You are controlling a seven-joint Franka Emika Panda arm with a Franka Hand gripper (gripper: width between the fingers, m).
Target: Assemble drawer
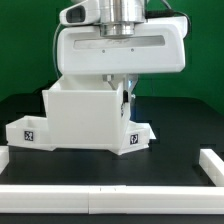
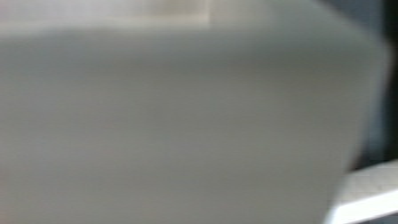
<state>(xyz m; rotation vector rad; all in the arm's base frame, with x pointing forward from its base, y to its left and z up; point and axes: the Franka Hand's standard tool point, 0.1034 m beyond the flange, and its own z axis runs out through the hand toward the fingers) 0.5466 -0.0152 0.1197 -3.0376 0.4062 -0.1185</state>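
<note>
The white box shell [image 1: 85,120] of the drawer is held up by my gripper above the black table in the middle of the exterior view. Shallow white trays with black-and-white tags stick out at its base, one towards the exterior view's left [image 1: 30,131] and one towards the right [image 1: 137,138]. My gripper [image 1: 124,92] hangs from the big white hand straight above and reaches down at the shell's upper right edge. Its fingers are mostly hidden by the hand and the shell. The wrist view is filled by a blurred pale grey-white surface [image 2: 178,120], very close; no fingers show there.
Long white bars edge the table along the front [image 1: 100,198] and at the exterior view's right [image 1: 212,165]. A green wall stands behind. In the wrist view a dark strip and a white corner [image 2: 374,195] show at one side.
</note>
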